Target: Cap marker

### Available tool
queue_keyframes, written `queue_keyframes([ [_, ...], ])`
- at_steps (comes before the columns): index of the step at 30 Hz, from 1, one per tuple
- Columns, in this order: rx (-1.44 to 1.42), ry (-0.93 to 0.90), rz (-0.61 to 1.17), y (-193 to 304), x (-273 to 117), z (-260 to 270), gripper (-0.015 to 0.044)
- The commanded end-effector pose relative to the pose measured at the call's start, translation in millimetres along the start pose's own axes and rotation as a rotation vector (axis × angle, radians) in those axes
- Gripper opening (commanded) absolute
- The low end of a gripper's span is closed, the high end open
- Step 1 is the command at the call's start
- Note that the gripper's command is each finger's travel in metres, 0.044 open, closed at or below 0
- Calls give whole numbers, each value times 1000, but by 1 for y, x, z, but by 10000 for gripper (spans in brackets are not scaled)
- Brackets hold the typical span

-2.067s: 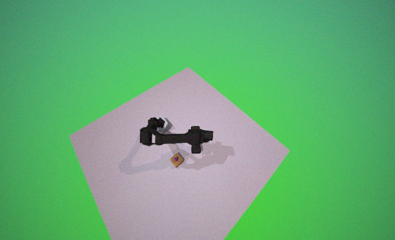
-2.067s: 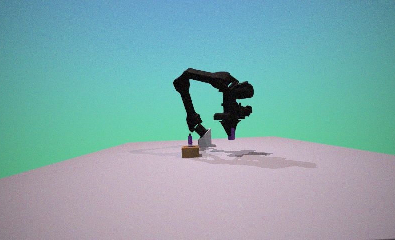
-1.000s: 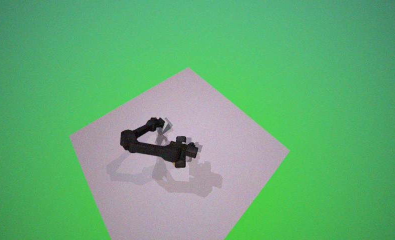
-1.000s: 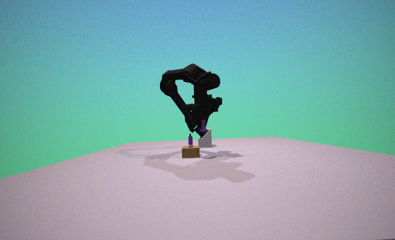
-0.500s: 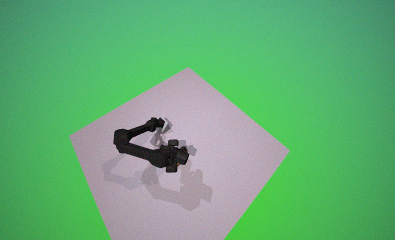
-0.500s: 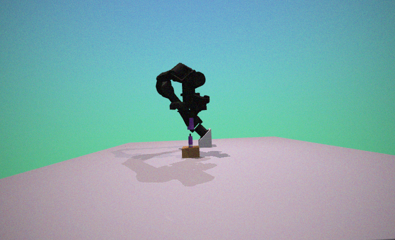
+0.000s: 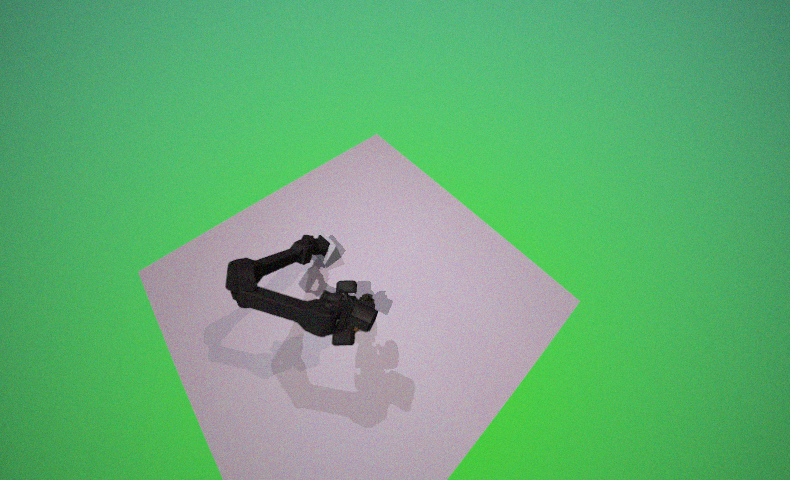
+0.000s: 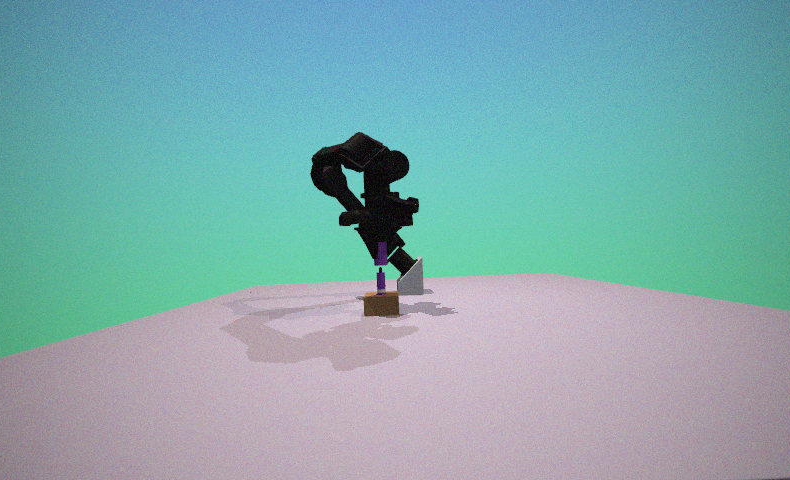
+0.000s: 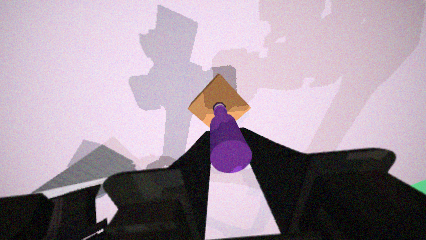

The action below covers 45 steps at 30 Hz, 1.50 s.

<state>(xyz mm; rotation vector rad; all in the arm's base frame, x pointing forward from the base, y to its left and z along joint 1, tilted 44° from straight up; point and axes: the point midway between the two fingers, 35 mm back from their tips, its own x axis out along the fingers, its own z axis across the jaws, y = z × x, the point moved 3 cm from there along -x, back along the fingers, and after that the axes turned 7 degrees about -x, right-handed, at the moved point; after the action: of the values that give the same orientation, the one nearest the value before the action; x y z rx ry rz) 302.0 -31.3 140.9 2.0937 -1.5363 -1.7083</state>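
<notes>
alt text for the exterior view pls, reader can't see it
A black robot arm's gripper holds a purple cap upright just above a purple marker, with a small gap between them. The marker stands in a tan holder block on a pale table; the arm's grey base mount sits just behind the block, and the backdrop is blue-green.

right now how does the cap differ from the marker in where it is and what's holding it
The cap is up in the air, clamped in the gripper; the marker stands below it, seated in the tan holder block. The cap looks wider than the marker, which shows a slim dark tip. A gap separates them in the exterior view, so the cap is not on yet. Both are purple, upright and roughly lined up, one above the other.
</notes>
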Motion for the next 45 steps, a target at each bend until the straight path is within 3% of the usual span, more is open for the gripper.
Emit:
queue_keyframes([
  [1, -3, 5, 2, 0, 6, -1, 0],
  [32, -2, 7, 4, 1, 46, -1, 0],
  [45, 0, 1, 2, 1, 45, 0, 341],
])
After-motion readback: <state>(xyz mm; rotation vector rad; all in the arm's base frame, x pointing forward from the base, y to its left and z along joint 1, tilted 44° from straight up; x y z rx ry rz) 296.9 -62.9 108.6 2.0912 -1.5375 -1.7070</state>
